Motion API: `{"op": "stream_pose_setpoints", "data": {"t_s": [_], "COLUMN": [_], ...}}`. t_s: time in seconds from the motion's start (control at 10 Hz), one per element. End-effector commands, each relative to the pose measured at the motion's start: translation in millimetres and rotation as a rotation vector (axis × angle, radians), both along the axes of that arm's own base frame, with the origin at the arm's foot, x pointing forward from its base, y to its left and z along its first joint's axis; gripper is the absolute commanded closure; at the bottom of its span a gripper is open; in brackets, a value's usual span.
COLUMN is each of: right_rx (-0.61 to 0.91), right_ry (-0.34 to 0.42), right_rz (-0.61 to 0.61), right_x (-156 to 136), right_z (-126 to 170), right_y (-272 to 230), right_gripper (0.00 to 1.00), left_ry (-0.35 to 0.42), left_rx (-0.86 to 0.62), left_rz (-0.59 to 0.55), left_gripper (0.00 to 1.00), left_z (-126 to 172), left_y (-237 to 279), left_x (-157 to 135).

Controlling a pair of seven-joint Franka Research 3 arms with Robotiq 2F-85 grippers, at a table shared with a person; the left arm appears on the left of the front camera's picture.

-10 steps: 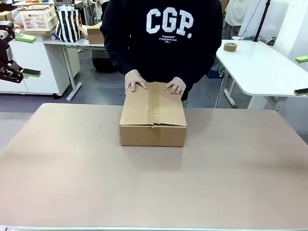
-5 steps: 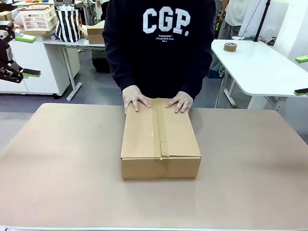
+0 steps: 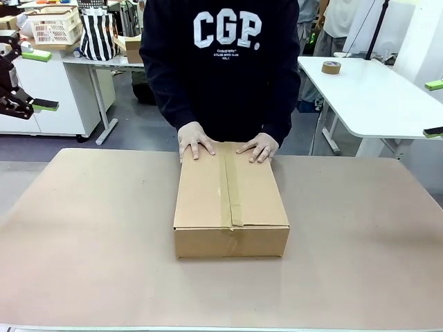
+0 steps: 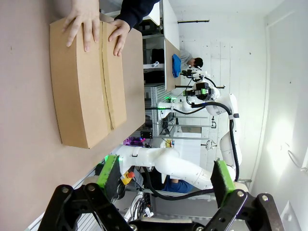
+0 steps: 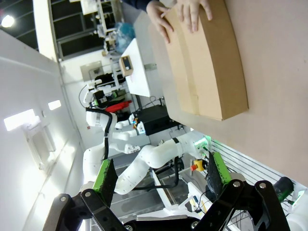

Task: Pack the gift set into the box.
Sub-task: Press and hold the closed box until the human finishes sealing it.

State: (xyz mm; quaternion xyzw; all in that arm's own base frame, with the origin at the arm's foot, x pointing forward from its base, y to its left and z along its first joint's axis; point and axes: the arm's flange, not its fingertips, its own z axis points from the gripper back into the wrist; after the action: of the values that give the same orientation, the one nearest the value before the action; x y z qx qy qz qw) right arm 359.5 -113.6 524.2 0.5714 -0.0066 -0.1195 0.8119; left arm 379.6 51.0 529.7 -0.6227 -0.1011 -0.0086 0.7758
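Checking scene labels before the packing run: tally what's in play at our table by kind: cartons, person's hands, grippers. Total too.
Large plain brown corrugated cardboard box, flaps shut: 1
The person's hands, flat on the box's far end: 2
Black two-finger grippers with green pads, both open, left gripper and right gripper: 2
Total: 5

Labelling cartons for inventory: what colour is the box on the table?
The box is plain brown, unprinted; clearest in the front view.
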Motion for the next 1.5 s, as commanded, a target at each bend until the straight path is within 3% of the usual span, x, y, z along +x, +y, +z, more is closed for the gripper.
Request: {"op": "stream_pose_setpoints", "data": {"t_s": [0.0, 1.1, 1.2, 1.3, 1.4], "right_rx": [0.010, 0.000, -0.067, -0.103, -0.105], "right_ry": [-0.021, 0.000, -0.161, -0.384, -0.548], "right_rz": [0.009, 0.000, 0.108, 0.222, 0.319], "right_x": [0.3, 0.0, 7.3, 13.6, 18.3], "right_z": [2.4, 0.0, 2.3, 2.5, -1.0], "right_y": [-0.3, 0.0, 18.5, 42.1, 67.0], "right_gripper": [0.00, 0.00, 0.00, 0.00, 0.00], "left_ry": [-0.008, 0.000, -0.244, -0.432, -0.575], "left_rx": [0.003, 0.000, 0.084, 0.163, 0.220], "left_rz": [-0.015, 0.000, -0.050, -0.115, -0.172], "left_gripper": [0.00, 0.00, 0.00, 0.00, 0.00], "left_z": [-0.6, 0.0, 2.4, -1.1, -8.4], "left_y": [1.6, 0.0, -20.5, -42.6, -64.3], "left_x": [-1.7, 0.0, 3.9, 7.2, 11.9]}}
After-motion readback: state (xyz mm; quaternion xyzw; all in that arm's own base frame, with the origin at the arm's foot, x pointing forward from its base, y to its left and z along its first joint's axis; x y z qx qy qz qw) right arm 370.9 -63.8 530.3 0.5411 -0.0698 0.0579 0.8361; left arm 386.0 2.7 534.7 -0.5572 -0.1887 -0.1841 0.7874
